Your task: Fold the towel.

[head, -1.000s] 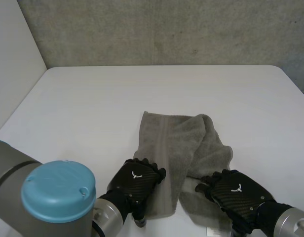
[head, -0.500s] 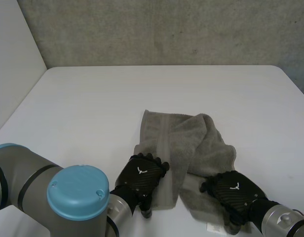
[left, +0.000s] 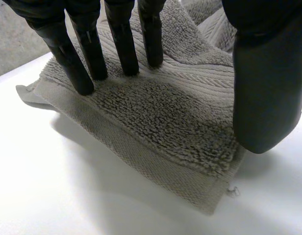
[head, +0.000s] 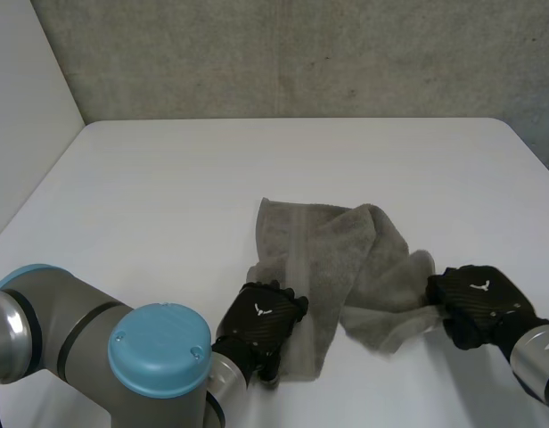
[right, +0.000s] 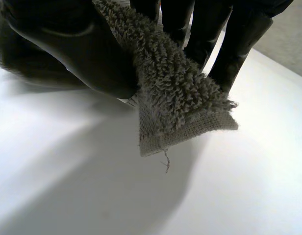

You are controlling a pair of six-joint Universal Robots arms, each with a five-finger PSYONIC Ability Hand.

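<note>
**Right hand's got a towel corner, left hand's the anchor**

My right hand [head: 475,303] is pinching one corner of the towel [head: 332,259] between thumb and fingers [right: 239,34], held a bit off the table [head: 167,196]. My left hand [head: 259,321] is half open with its fingers bent down, pressing down the edge under it. The rumpled cloth stretches sideways between the two, so all of it lies inward from my right hand. I reckon that corner has to pull outward to flatten things first.
</note>
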